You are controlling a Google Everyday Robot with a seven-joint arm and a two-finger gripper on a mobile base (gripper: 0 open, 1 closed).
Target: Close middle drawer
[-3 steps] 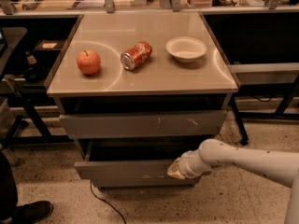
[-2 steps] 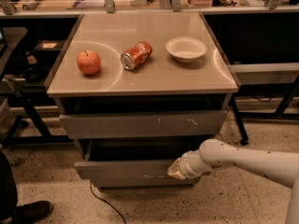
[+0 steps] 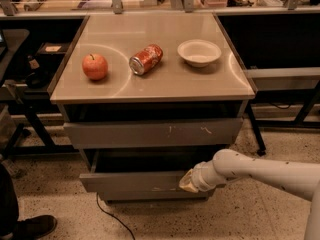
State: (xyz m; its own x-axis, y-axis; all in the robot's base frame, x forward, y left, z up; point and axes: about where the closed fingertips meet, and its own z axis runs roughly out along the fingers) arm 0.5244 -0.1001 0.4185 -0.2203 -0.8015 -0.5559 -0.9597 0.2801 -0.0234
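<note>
The middle drawer [image 3: 130,181] is a plain grey front standing out a little from the cabinet, with its dark interior showing above it. My gripper [image 3: 186,184] comes in from the right on a white arm [image 3: 250,170]. Its tip rests against the right part of that drawer front. Above is the grey drawer front with white scratch marks [image 3: 150,132]. A narrow strip of the lowest drawer front [image 3: 150,195] shows beneath the middle one.
On the cabinet top [image 3: 150,86] sit a red apple [image 3: 95,66], a lying red can [image 3: 146,59] and a white bowl [image 3: 199,52]. A black cable [image 3: 107,215] lies on the floor. A person's shoe [image 3: 32,226] is at the lower left. Dark table frames stand on both sides.
</note>
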